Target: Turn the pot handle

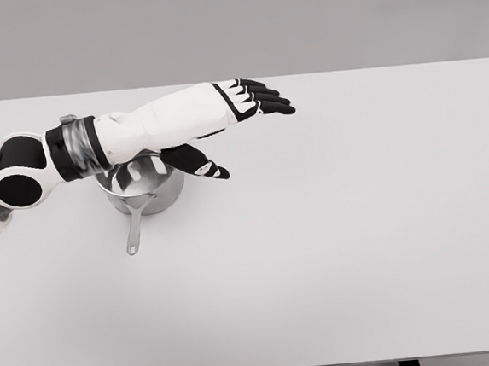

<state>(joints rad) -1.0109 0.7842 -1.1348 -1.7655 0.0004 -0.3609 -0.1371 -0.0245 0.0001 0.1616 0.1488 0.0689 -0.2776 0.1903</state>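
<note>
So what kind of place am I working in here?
Probably a bare simulated test bench, not a real kitchen: a plain white table, a flat grey backdrop, and one steel pot under the left hand.

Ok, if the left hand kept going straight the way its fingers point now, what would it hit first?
Probably nothing: the left hand points right with flat fingers, above the table, and that way looks free as far as the picture shows. The pot lies behind it, under the forearm. Height is hard to judge.
</note>
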